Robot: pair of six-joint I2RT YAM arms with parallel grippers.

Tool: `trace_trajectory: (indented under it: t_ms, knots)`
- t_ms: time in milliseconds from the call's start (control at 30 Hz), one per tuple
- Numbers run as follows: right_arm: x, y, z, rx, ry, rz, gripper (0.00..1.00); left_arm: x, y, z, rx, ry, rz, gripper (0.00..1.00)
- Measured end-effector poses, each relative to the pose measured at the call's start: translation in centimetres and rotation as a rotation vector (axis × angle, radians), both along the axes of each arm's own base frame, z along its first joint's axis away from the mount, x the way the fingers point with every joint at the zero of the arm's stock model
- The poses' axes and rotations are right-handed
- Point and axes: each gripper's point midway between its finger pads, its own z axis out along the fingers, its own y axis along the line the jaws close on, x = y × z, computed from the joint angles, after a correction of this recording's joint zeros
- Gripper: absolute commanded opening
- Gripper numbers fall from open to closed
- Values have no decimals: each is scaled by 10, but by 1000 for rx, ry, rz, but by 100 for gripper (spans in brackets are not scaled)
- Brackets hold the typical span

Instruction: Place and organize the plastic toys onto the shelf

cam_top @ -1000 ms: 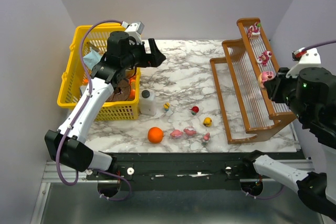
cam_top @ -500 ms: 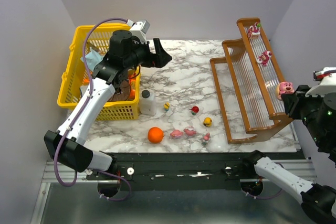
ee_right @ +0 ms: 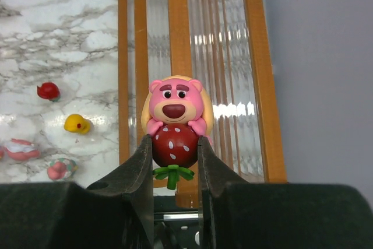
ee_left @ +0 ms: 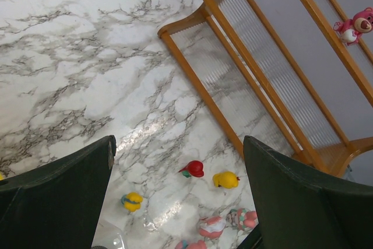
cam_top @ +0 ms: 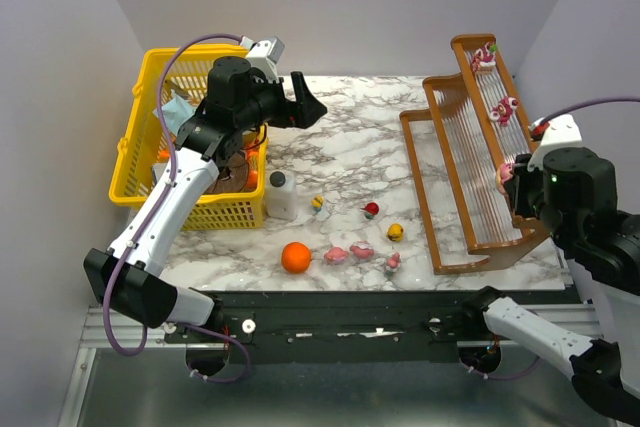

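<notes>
My right gripper is shut on a pink bear toy hugging a red strawberry, the jaws pinching the strawberry. It hangs over the near end of the brown stepped shelf, above the upper tiers. Two pink toys sit on the top tier. Several small toys lie on the marble: red, yellow, yellow-blue and pink ones. My left gripper is open and empty, high over the table's far left; its view shows the red toy below.
A yellow basket with odds and ends stands at the left, under my left arm. A white bottle with a dark cap stands beside it. An orange ball lies near the front edge. Walls close in on both sides.
My right gripper swung out to the right past the shelf with the bear, then came back left over the shelf's near end. My left gripper shifted slightly right, then held still.
</notes>
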Motion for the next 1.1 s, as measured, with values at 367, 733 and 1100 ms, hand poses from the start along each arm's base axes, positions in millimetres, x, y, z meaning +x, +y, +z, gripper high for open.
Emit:
trace_trajectory:
  t_ms: [367,733,1100]
  knots:
    - [10,-10,-16,-102,51,-14,4,-3,-3,1,-8,4,-17,99]
    - [28,-32,-18,-86,61,-97,3,-3,-3,1,-7,4,-17,99]
    - [30,-32,-20,-37,46,-75,4,-2,-3,0,-5,5,-18,99]
